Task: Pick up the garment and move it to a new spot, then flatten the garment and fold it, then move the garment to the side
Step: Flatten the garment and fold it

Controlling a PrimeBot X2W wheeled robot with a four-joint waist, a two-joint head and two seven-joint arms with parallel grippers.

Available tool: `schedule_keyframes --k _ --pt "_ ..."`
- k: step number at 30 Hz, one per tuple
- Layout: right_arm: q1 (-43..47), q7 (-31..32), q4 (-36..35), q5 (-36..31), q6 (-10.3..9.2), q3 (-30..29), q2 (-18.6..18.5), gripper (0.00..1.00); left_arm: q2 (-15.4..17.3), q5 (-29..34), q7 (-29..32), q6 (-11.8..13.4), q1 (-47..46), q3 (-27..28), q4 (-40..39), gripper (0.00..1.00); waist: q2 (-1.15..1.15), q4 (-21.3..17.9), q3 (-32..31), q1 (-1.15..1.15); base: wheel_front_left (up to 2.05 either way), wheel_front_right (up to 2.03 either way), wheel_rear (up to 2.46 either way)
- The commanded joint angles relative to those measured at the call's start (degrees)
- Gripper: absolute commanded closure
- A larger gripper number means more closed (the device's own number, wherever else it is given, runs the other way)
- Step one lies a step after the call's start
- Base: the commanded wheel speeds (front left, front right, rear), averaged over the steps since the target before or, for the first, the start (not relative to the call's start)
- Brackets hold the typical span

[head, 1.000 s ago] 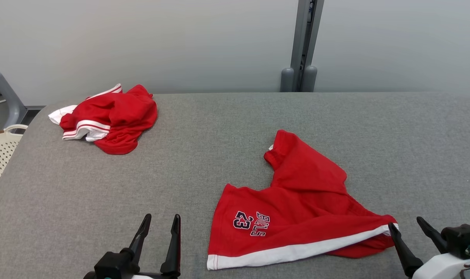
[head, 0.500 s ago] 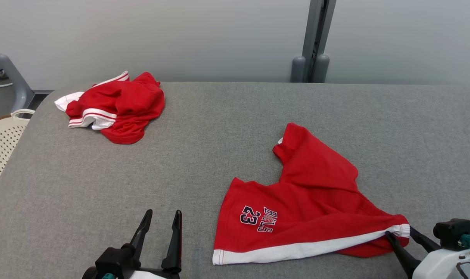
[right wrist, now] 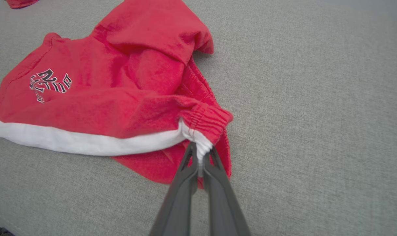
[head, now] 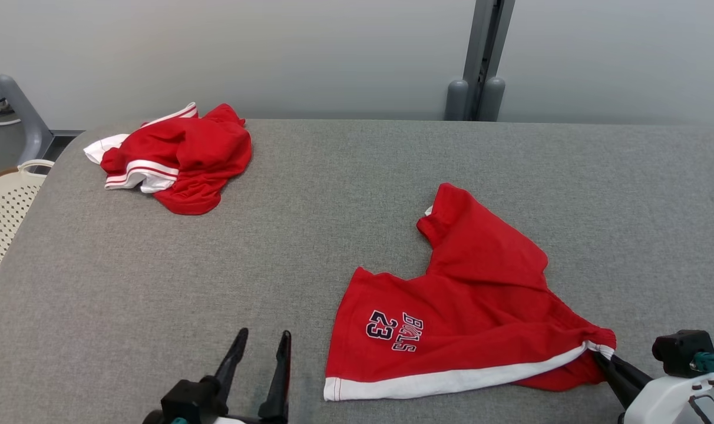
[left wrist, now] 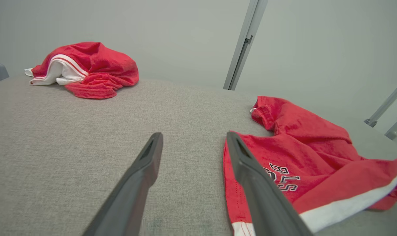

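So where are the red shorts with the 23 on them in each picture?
Head view: red shorts, lower right on the grey table.
Left wrist view: right side.
Right wrist view: upper left to centre, corner pinched by the right tool.
Shared landmark: their white stripe.

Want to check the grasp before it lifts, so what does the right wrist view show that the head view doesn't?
Right wrist view: close detail of the right claw shut on the white-trimmed waistband corner of the red shorts, cloth pinched between its tips. Head view: the left claw open, left of the shorts, and the cream basket off the table's left edge. Both: the shorts with their dark print lying on the grey table, gripped at that corner.
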Motion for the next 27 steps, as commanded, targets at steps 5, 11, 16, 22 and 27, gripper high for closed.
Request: schedule_keyframes --k 5,11,16,22,27 --pt "-0.86 -0.71 0.25 0.48 0.01 0.25 -0.94 1.0 0.22 -2.13 0.87 -4.12 -1.51 -4.19 4.86 0.0 -0.01 -0.33 0.21 0.0 0.0 0.0 0.0" --pt "-1.27 -2.07 1.01 -0.59 0.01 0.19 -1.06 1.0 0.23 -3.51 6.44 -6.03 -2.89 -8.48 9.95 0.0 -0.01 -0.86 0.42 0.0 0.0 0.0 0.0" --pt "-1.95 -2.95 1.69 -0.79 0.01 0.48 -0.65 1.0 0.27 -3.67 8.85 -6.83 -4.94 -10.69 13.6 0.0 -0.01 -1.37 0.63 0.0 0.0 0.0 0.0" --pt "-2.5 -3.9 2.66 -0.87 0.01 0.92 -0.24 1.0 0.25 -3.9 9.14 -7.12 -7.36 -12.41 17.99 0.0 -0.01 -2.15 0.84 0.0 0.0 0.0 0.0" --pt "-2.96 -4.32 3.0 -0.94 0.01 0.84 -0.03 1.0 0.25 -4.71 8.38 -7.41 -8.36 -13.6 19.64 0.08 -0.01 -2.51 0.96 0.0 0.0 0.0 0.0"
